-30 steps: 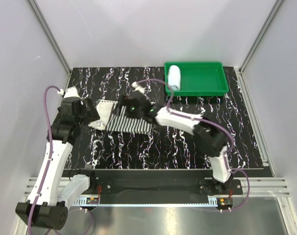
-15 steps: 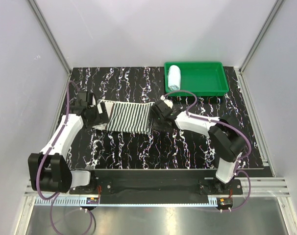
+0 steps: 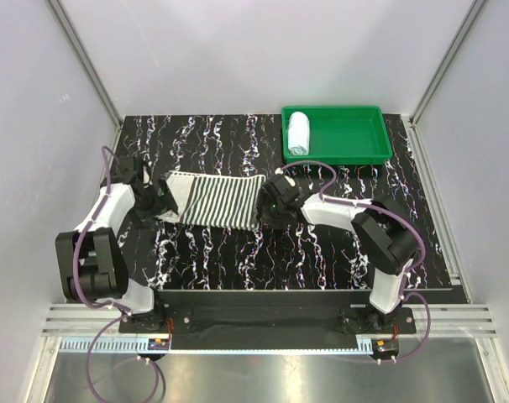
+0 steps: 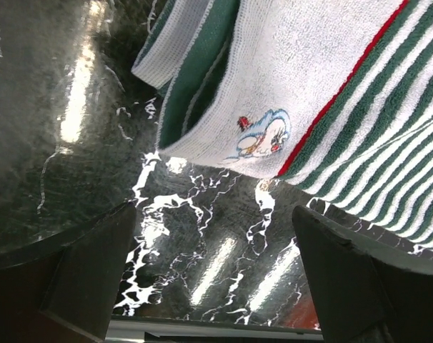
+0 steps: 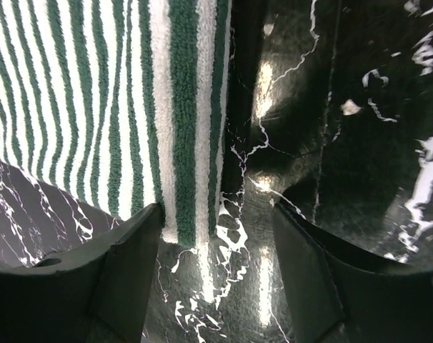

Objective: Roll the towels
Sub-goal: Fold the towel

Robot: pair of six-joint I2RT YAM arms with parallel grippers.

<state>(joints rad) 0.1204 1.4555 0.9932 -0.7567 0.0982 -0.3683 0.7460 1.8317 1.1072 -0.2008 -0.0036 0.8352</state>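
Green-striped towel (image 3: pixel 221 200) flat on marbled table (image 3: pixel 322 252)

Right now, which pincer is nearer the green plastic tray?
Right. The right pincer is below-left of the green plastic tray; the left pincer lies beyond the striped cloth towel, farther left.

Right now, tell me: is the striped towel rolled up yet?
No, the striped towel lies spread flat on the table, not rolled.
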